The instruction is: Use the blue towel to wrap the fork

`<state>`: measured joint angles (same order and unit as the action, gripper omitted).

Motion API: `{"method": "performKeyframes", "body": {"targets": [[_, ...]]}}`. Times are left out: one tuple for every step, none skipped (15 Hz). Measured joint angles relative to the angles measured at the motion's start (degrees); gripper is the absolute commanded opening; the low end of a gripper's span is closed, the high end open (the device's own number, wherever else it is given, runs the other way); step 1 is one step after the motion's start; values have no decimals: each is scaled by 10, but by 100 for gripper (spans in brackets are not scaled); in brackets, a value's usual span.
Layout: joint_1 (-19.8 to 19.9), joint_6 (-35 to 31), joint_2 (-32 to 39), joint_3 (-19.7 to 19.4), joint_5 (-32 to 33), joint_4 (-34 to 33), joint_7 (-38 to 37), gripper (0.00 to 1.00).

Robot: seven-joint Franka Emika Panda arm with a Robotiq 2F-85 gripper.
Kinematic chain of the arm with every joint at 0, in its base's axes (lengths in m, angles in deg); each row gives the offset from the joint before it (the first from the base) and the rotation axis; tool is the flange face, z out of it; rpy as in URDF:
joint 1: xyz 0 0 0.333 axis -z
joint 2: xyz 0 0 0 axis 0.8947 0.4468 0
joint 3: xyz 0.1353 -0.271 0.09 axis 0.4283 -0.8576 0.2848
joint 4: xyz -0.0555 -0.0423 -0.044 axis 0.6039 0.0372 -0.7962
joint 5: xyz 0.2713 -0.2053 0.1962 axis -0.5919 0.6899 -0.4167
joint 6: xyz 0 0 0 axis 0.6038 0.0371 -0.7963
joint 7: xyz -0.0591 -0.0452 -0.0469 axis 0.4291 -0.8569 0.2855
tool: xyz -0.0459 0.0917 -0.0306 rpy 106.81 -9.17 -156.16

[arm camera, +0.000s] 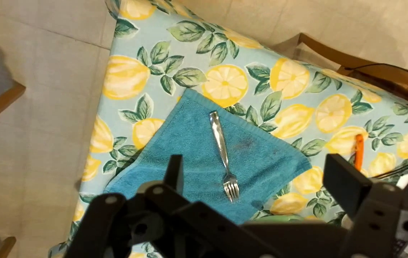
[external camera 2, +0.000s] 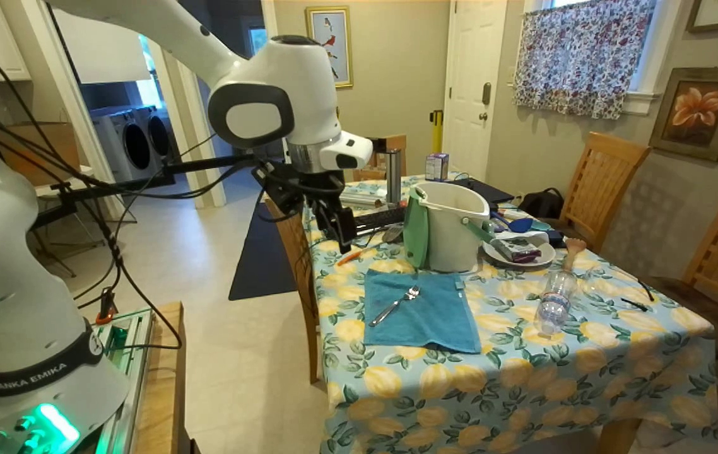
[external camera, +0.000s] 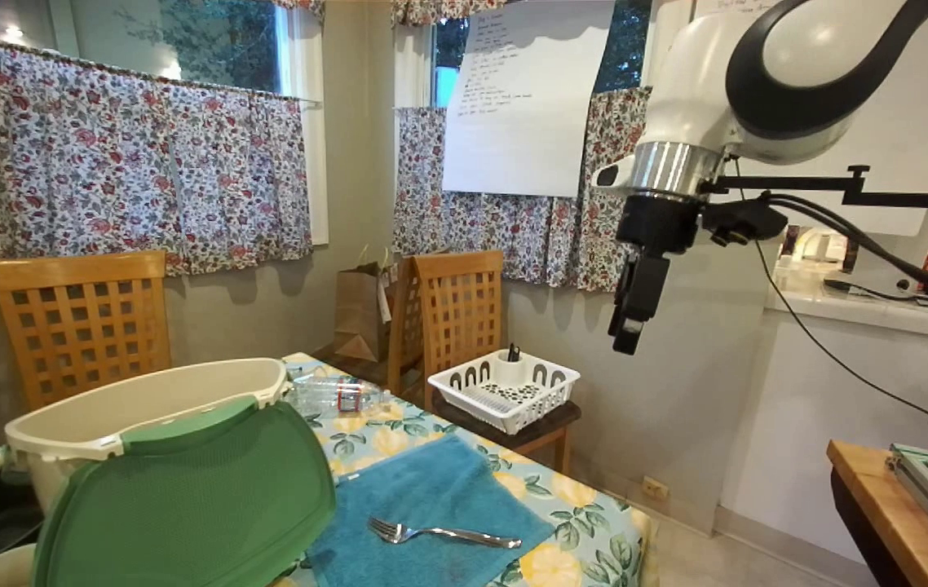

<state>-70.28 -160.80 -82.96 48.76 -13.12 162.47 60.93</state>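
1. In an exterior view, can see the blue towel (external camera 2: 438, 321) spread out over the lemon-print tablecloth (external camera 2: 517, 388), toward the near left of the bench (external camera 2: 619, 436).
2. Can see the fork (external camera 2: 395, 306) lying on the towel's left half there, with handle toward near left and tines toward far right.
3. In the wrist view, can see the jaws spread wide; in both exterior views, can see them held in the air, well apart from towel and fork.
4. Just past the towel's far edge, can make out a green lid (external camera 2: 416, 233) hanging from an upright cream bin (external camera 2: 460, 230); cannot tell about contact between lid and towel.
5. Right of the towel and near it, can see a clear bottle (external camera 2: 554, 306) on its side.
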Motion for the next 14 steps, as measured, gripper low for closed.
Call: {"method": "performKeyframes", "body": {"targets": [[2, -10, 20, 6, 3, -10, 0, 100], [5, -19, 39, 12, 6, -20, 0, 100], [8, -30, 57, 16, 8, -30, 3, 100], [11, -39, 74, 20, 8, -40, 10, 100], [15, -49, 91, 23, 8, -50, 23, 100], [19, -58, 109, 26, 7, -60, 37, 100], [26, -66, 127, 29, 7, -70, 51, 100], [33, -74, 145, 33, 5, -81, 67, 100], [43, -81, 164, 40, 1, -92, 84, 100], [54, -87, 182, 48, -2, -104, 100, 100], [65, -92, 201, 57, -3, -117, 112, 100], [76, -96, 219, 68, -3, -130, 123, 100], [87, -98, 237, 79, -3, -143, 131, 100], [97, -100, 254, 90, -3, -157, 139, 100]]}}
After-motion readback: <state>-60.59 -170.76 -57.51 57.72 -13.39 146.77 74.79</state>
